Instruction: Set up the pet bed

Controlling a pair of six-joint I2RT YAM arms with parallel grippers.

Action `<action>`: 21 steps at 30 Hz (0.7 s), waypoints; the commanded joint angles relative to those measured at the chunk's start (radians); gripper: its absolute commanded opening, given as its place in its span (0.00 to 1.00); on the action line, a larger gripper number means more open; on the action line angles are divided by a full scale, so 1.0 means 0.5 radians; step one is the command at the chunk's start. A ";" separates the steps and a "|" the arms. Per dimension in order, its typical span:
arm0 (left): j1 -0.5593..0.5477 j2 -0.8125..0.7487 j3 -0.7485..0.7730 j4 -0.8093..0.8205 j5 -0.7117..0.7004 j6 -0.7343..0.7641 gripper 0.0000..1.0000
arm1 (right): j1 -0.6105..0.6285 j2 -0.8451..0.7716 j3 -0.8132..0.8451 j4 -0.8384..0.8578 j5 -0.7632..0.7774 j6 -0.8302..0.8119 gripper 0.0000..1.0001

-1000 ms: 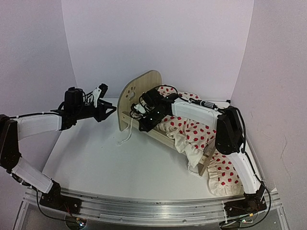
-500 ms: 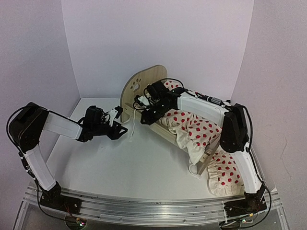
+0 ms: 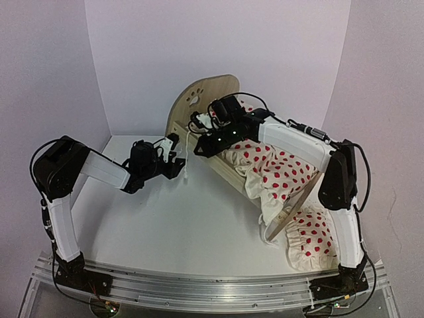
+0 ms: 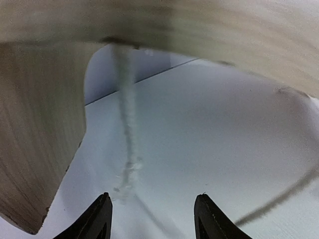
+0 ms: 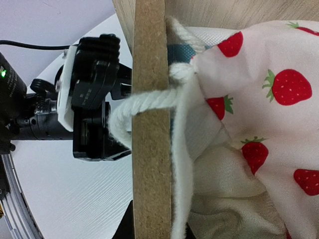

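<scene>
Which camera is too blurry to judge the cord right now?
Left wrist view: the bed frame is very close to the lens and out of focus, and the cord is smeared; only the left gripper looks crisp. Right wrist view: cord and strawberry blanket are sharp. Top view: even light, no glare.

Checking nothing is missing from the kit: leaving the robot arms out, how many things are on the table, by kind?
Pet bed: 1
Red-spotted cloth pieces: 2
White cord: 1
Total: 4
</scene>
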 commanded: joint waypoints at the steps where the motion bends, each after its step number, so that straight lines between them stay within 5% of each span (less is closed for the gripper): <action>1: 0.047 -0.021 0.086 -0.015 -0.115 -0.380 0.57 | 0.011 -0.388 0.127 0.817 -0.079 0.003 0.00; 10: 0.034 0.092 0.073 0.303 0.128 -0.024 0.67 | 0.011 -0.418 0.085 0.843 -0.093 -0.051 0.00; 14: 0.032 0.140 0.146 0.350 0.155 -0.030 0.63 | 0.010 -0.431 0.067 0.856 -0.117 -0.044 0.00; 21: 0.034 0.157 0.203 0.365 0.054 -0.078 0.42 | 0.012 -0.462 0.018 0.874 -0.132 -0.039 0.00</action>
